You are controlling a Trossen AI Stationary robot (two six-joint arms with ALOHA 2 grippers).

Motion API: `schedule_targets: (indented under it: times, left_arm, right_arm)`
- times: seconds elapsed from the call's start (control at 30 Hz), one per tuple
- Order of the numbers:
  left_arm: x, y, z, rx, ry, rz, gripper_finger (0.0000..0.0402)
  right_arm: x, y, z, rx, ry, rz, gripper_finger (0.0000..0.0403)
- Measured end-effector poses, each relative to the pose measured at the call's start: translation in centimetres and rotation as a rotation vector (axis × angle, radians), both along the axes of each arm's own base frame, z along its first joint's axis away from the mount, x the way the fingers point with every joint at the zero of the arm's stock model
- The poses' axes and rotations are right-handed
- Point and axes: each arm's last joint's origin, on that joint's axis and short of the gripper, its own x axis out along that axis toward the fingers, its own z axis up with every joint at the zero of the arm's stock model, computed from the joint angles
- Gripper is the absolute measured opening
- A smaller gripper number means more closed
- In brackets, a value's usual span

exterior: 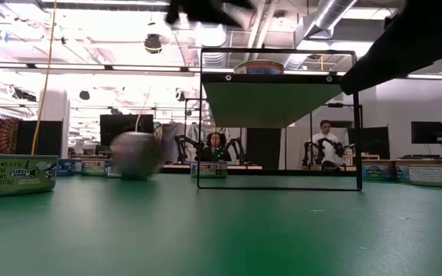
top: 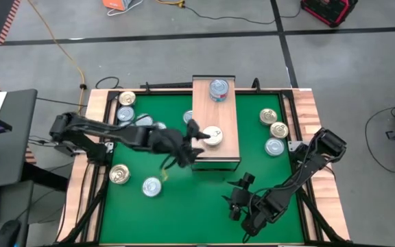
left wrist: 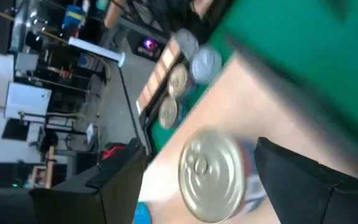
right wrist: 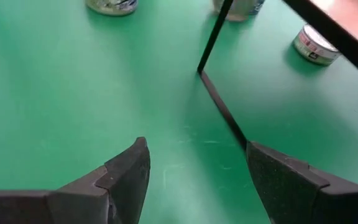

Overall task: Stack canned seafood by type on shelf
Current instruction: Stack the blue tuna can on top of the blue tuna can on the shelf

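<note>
The shelf [top: 216, 113] is a light-wood block on a black frame in the middle of the green mat. A blue-silver can [top: 218, 89] stands on its far end, and a gold-topped can [top: 212, 136] sits nearer its near end. My left gripper [top: 197, 134] reaches in from the table's left and is part open by that gold-topped can [left wrist: 211, 175]. My right gripper [top: 238, 199] hovers open above the mat near the shelf's near right corner; its fingers [right wrist: 129, 171] hold nothing. Several more cans lie on the mat on both sides of the shelf. My left gripper is not holding the gold-topped can; its two dark fingers stand apart in the wrist view. It comes slanting from the table's left. The can is upright on the shelf top [left wrist: 247, 106].
Loose cans lie left of the shelf [top: 127, 98] [top: 119, 173] [top: 151, 186] and right of it [top: 269, 116] [top: 278, 129] [top: 274, 146]. The shelf's black frame bar [right wrist: 222, 109] runs just ahead of my right gripper. A wooden border [top: 307, 110] rims the mat. People sit in the room behind.
</note>
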Motion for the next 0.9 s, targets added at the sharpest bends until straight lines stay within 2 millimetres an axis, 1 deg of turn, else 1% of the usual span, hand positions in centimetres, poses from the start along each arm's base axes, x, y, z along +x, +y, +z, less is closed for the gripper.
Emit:
schedule_targets:
  times: [0.07, 0.1, 0.17, 0.2, 0.33, 0.4, 0.53, 0.6, 0.73, 0.83, 0.9]
  left_arm:
    - [-1.6, -1.0, 2.2, -0.101, -0.023, 0.029, 0.0281]
    - [-2.4, -1.3, 2.8, -0.161, -0.025, 0.048, 0.0278]
    - [-3.7, -1.4, 3.4, -0.264, -0.021, 0.1, 0.0271]
    - [-4.3, -1.4, 3.4, -0.302, 0.0, 0.131, 0.0266]
    - [-6.3, -1.3, 2.4, -0.455, 0.124, 0.264, 0.0248]
    - [-7.1, -1.2, 1.6, -0.512, 0.197, 0.35, 0.0238]
    - [-8.8, -1.5, -1.4, -0.535, 0.391, 0.504, 0.0221]
    - [-9.8, -1.6, -2.4, -0.541, 0.465, 0.588, 0.0216]
    - [-11.0, -1.3, -4.3, -0.543, 0.512, 0.754, 0.0211]
    - [-11.5, -1.2, -5.4, -0.538, 0.524, 0.791, 0.0212]
    - [-11.8, -0.7, -6.1, -0.538, 0.523, 0.806, 0.0217]
  right_arm:
    - [-0.2, 0.2, 0.0, -0.001, 0.001, 0.008, 0.0292]
    - [-0.2, 0.2, 0.0, -0.002, 0.002, 0.009, 0.0292]
    - [-0.2, 0.2, 0.0, -0.001, 0.002, 0.008, 0.0292]
    - [-0.1, 0.1, 0.0, 0.0, 0.0, 0.005, 0.0292]
    - [0.0, 0.1, 0.0, 0.012, -0.008, -0.003, 0.0292]
    - [0.0, 0.2, 0.1, 0.022, -0.018, -0.002, 0.0292]
    - [0.1, 0.2, 0.1, 0.027, -0.023, -0.002, 0.0292]
    - [0.1, 0.2, 0.1, 0.026, -0.022, -0.003, 0.0292]
    - [0.2, 0.1, 0.1, 0.027, -0.023, -0.009, 0.0292]
    - [0.2, 0.1, 0.1, 0.028, -0.024, -0.01, 0.0292]
    - [0.2, 0.1, 0.1, 0.033, -0.029, -0.008, 0.0292]
